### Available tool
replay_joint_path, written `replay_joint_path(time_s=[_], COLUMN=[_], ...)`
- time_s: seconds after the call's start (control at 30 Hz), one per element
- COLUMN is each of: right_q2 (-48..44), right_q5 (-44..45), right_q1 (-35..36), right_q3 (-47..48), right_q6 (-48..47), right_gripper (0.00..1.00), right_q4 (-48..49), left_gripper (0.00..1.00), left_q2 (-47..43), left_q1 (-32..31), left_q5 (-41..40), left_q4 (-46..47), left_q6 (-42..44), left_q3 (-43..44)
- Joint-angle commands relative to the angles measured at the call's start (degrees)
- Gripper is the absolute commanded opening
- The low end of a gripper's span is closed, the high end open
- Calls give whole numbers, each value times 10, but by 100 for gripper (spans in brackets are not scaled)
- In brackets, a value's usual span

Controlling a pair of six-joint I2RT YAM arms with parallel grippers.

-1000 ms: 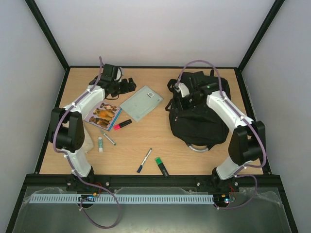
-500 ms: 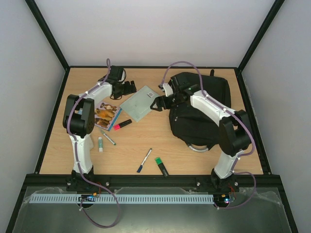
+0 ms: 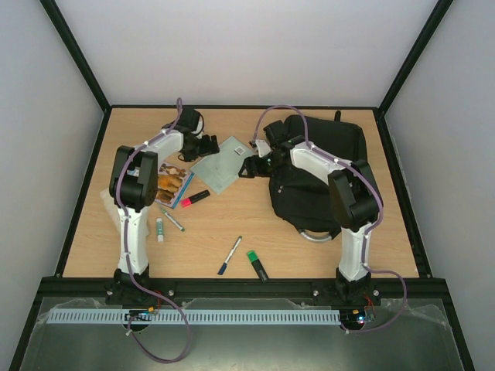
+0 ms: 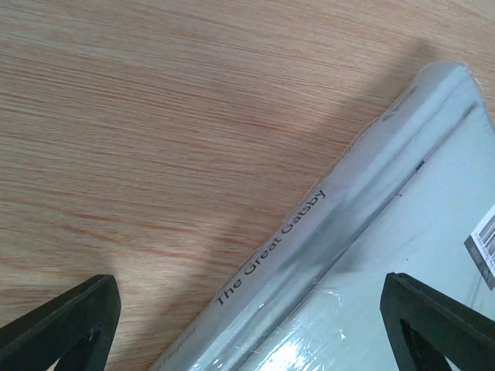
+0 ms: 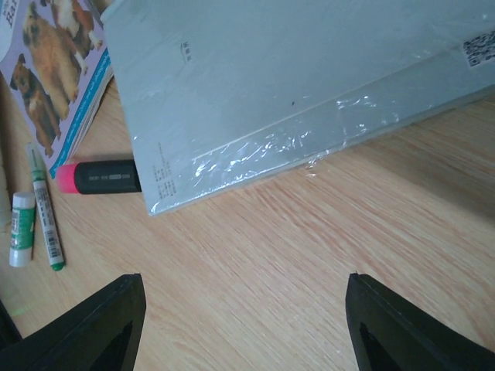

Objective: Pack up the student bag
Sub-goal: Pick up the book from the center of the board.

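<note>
Judged from how things lie, the step in hand is picking up the book for the bag.

Nearest the arm bases, well to the near side of the book, lie a black marker with a green cap (image 3: 257, 264) and a slim white pen with a blue cap (image 3: 230, 256). To the book's near left sit a white glue stick with a green label (image 3: 160, 229) and a thin white pen (image 3: 172, 220). A dark highlighter with a pink cap (image 3: 196, 198) touches the book's near corner, and a glossy booklet with dog photos (image 3: 170, 185) lies just left of it.

The flat pale grey paperback in clear shrink-wrap (image 3: 224, 164) lies on the wooden table (image 3: 309, 255). The right gripper (image 3: 249, 166) hangs at the book's right edge over bare wood, its jaws spread and holding nothing. The left gripper (image 3: 205, 144) hovers over the book's far-left spine, its jaws also wide and empty.

The wrap looks slick and the book lies flush, so a pinch from above would likely slide off. It would be better to brace one edge with one gripper and work a finger of the other under the opposite edge. The grip should avoid dragging the highlighter along.

The large black soft fabric backpack (image 3: 317, 178) lies just right of the book. I cannot tell whether its zipper is open.
</note>
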Motion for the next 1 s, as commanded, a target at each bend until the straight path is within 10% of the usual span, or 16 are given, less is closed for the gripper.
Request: replay_joint_path(time_s=[0.0, 0.97], right_q2=[12, 35], right_q5=[16, 119], right_q1=[0, -30], right_q3=[21, 43], right_q6=[5, -34], right_gripper=[71, 76], right_q4=[-24, -58], left_gripper=[95, 89], left_q2=[11, -241], left_q1=[3, -64], left_q5=[25, 33], left_q4=[-32, 73], left_q6=[5, -85], left_q3=[-6, -304])
